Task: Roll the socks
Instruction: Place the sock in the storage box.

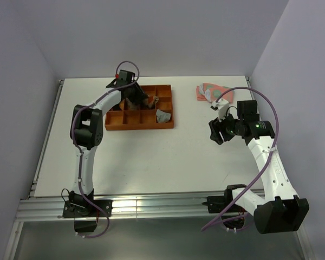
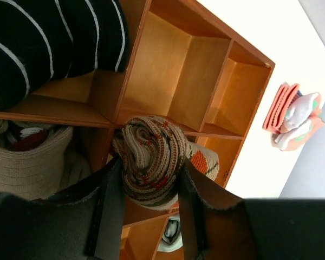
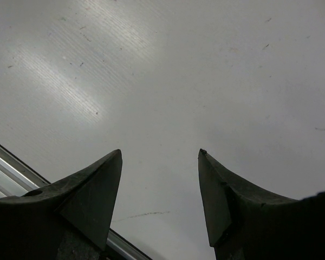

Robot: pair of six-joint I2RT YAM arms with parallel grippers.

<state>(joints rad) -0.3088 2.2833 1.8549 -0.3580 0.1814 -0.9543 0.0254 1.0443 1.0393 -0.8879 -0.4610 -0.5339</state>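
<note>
Gripping the rolled argyle sock (image 2: 151, 146) over the orange tray (image 2: 244, 46), the left gripper (image 2: 150, 169) should lower it squarely into an empty compartment (image 2: 168, 59) before releasing — right gripper (image 3: 160, 154) stands wide, empty.

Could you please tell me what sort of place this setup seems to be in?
Probably a robotics lab test cell, not a home: a white table boxed in by blank walls, a left arm and right arm bolted to an aluminium rail, and an orange divider tray of socks as props.
</note>
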